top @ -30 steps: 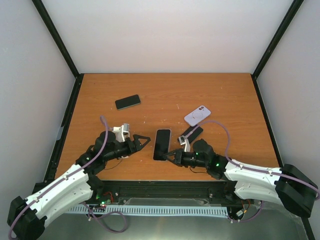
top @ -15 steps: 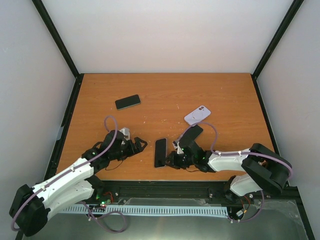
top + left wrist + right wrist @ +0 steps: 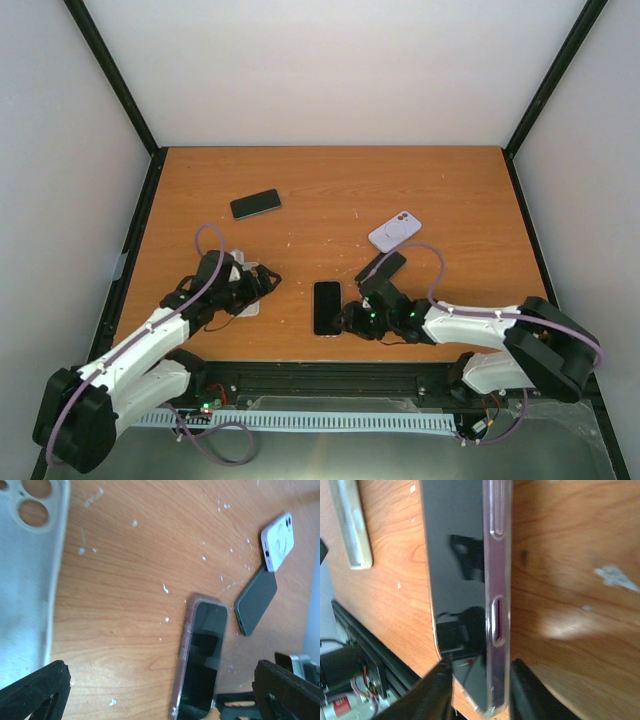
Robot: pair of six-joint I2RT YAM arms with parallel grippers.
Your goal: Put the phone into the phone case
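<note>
Phone [image 3: 327,307] now lies flat; low right gripper [image 3: 348,320] loosened around its corner, left gripper [image 3: 268,283] wide apart.

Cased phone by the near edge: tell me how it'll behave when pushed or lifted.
The cased phone lies flat, so it should slide rather than tip or roll. Its glossy screen looks slippery; the clear rim probably grips better. It looks rigid, unlikely to flex.

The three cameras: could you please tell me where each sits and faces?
Top external: high, looking down on the orange wooden table from its near edge; left gripper and right gripper show.
Left wrist: above the table, faces the clear-cased black phone; its fingers show.
Right wrist: low beside that phone; its fingers straddle it.
All share the phone.
</note>
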